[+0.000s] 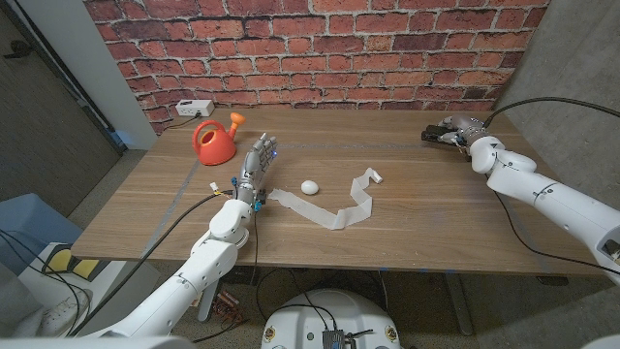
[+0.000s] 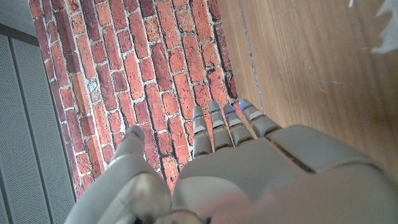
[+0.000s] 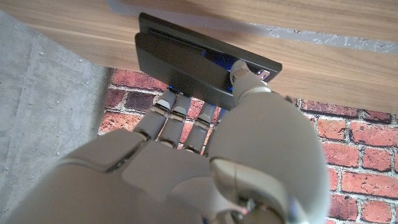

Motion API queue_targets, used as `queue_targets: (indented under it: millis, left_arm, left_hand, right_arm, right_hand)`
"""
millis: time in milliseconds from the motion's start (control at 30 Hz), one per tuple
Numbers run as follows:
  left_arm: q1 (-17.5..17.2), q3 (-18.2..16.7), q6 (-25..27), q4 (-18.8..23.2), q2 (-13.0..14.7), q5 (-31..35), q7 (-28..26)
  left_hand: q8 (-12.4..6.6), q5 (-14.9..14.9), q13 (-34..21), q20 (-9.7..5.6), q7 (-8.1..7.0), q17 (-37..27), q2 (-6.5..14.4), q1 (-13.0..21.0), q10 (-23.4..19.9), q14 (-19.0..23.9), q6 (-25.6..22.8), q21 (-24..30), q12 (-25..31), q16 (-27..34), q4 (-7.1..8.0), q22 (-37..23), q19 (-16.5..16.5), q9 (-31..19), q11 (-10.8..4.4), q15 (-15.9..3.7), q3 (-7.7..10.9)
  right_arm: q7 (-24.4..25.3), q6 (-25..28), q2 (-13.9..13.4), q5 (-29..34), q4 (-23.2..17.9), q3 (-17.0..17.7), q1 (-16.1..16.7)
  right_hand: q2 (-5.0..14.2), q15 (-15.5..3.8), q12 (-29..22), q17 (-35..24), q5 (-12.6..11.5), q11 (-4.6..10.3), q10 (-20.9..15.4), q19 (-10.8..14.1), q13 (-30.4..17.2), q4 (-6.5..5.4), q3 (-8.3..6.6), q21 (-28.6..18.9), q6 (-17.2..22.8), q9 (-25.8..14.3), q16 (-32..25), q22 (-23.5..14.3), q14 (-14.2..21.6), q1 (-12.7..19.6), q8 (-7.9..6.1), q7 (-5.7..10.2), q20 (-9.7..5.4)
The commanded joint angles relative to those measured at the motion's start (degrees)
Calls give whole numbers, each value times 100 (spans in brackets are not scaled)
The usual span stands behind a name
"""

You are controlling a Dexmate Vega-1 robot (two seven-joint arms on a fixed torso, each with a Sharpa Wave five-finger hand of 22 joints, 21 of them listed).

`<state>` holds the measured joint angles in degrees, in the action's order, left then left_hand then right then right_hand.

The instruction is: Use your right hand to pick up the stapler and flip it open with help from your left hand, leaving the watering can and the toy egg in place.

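The black stapler point(image 1: 432, 134) is held above the table at the far right, near the brick wall. My right hand point(image 1: 457, 131) is on it. In the right wrist view the thumb lies against one end of the stapler point(image 3: 186, 56) and the fingers point(image 3: 177, 109) touch its long side, so the hand point(image 3: 205, 168) grips it and holds it up off the wood. The orange watering can point(image 1: 215, 142) stands at the back left. The white toy egg point(image 1: 309, 186) sits mid-table. My left hand point(image 1: 256, 173) is between them, fingers straight and apart, holding nothing; the same hand point(image 2: 249, 168) points toward the wall.
A white paper strip point(image 1: 339, 208) zigzags across the table point(image 1: 417, 223) beside the egg. A white power strip point(image 1: 194, 108) lies against the brick wall at the back left. Black cables run from both arms over the table's edges.
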<state>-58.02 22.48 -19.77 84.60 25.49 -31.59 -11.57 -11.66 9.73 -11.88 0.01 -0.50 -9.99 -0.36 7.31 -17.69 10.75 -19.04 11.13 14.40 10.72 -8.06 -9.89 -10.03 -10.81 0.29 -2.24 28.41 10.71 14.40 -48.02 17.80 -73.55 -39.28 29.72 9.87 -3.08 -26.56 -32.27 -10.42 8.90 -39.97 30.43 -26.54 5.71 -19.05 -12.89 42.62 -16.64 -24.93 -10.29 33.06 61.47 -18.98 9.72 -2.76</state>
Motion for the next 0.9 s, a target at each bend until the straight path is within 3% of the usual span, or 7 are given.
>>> queue_targets:
  millis: [33, 900]
  left_arm:
    - [-31, -24, 0, 78, 13, 23, -50]
    - [-18, -37, -11, 116, 40, 23, -3]
  left_hand:
    - [19, 21, -7, -7, 3, -25, -4, -48, -32, 72, -66, 0, -10, 1, 33, -15, 2, -7, 0, -67, -21]
    - [27, 29, -10, -9, -3, -26, -5, -107, -53, 73, -69, -2, -18, 0, 59, -15, 5, -8, -6, -72, -44]
  right_arm:
    - [74, -93, -62, -132, -223, 176, 160]
    - [350, -215, -242, -162, -962, 503, 630]
  right_hand:
    - [73, -1066, -38, -27, -34, 264, -587, 53, -9, -38, -69, -55, 200, -6, -19, -21, 93, 47, 16, 75, -615]
    - [60, -1065, -72, -75, -20, 259, -628, 39, -28, -1, -77, -55, 257, -7, 16, -32, 196, 76, 56, 18, -566]
